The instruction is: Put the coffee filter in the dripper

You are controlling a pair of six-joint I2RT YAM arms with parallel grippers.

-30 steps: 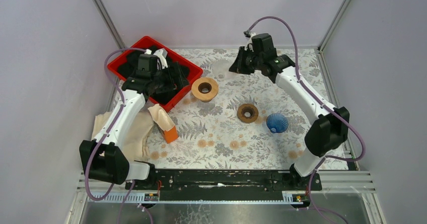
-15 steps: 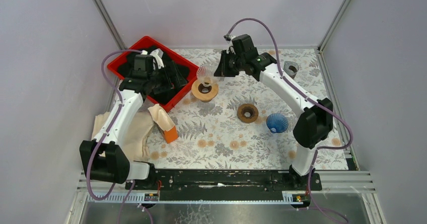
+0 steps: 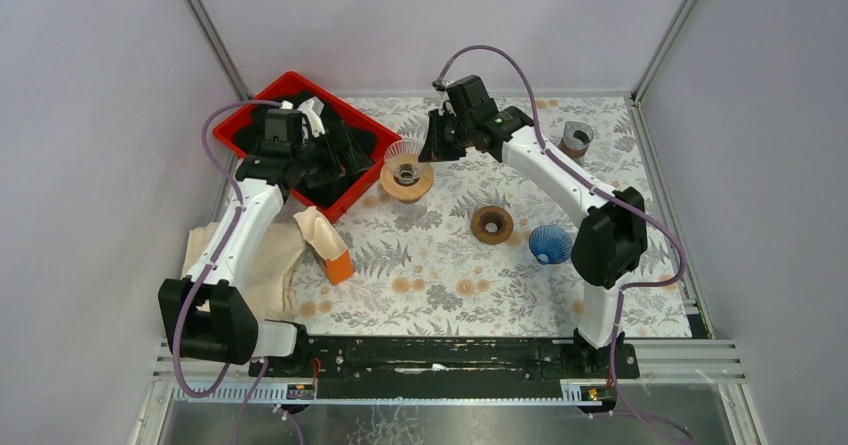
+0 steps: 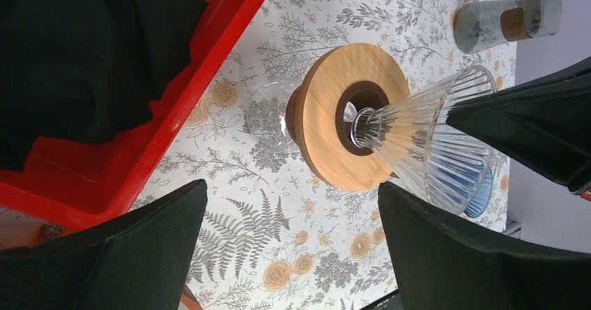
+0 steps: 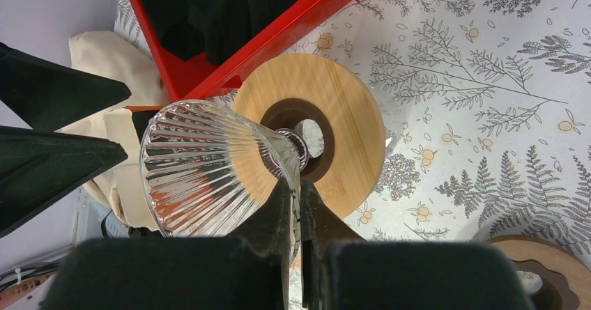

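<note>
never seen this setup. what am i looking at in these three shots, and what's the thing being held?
It is two robot arms bolted at the near edge of a table. The wide picture is from a fixed camera above and behind them. The other two come from a camera on each wrist, with that arm's own tool in view. The right tool is shut on the rim of a clear ribbed glass dripper, holding it tilted with its narrow end at the hole of a wooden ring. The left tool is open and holds nothing, near a red bin. Also on the table: a second wooden ring, a blue dripper, a small jar and a beige cloth.
</note>
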